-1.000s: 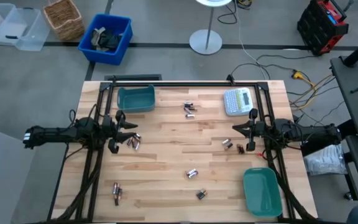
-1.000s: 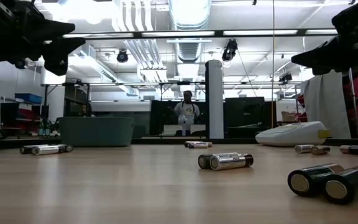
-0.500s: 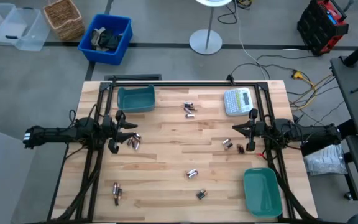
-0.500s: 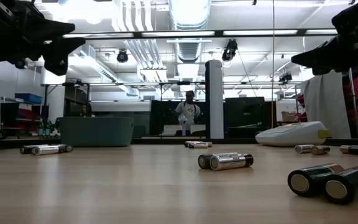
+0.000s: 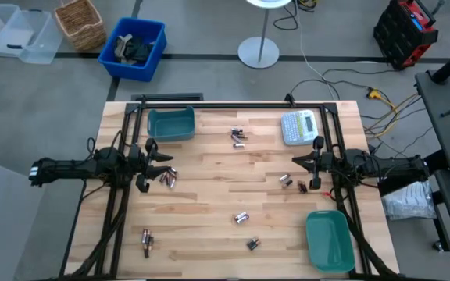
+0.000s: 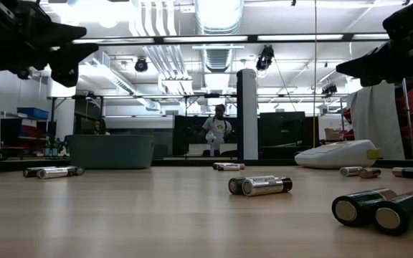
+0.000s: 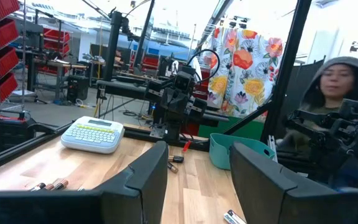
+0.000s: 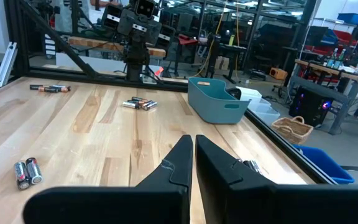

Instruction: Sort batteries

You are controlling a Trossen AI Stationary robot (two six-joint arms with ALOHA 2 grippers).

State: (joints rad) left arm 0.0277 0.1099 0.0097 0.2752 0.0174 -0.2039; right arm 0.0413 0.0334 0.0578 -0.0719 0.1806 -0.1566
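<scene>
Small batteries lie flat in scattered groups on the wooden table: a group (image 5: 238, 137) near the far edge, one (image 5: 168, 179) just beside my left gripper, two (image 5: 286, 180) by my right gripper, others (image 5: 241, 217) (image 5: 251, 244) (image 5: 147, 240) toward the near edge. In the low view a pair (image 6: 260, 185) and a dark pair (image 6: 382, 210) lie close. My left gripper (image 5: 165, 162) (image 7: 197, 155) hovers open above the table's left side. My right gripper (image 5: 295, 161) (image 8: 193, 140) hovers shut above the right side. Neither touches anything.
A teal bin (image 5: 170, 123) stands at the far left, another teal bin (image 5: 330, 240) at the near right. A grey-white label maker (image 5: 300, 127) lies at the far right. A black frame (image 5: 233, 104) rims the table. A person (image 7: 334, 81) sits beyond the right side.
</scene>
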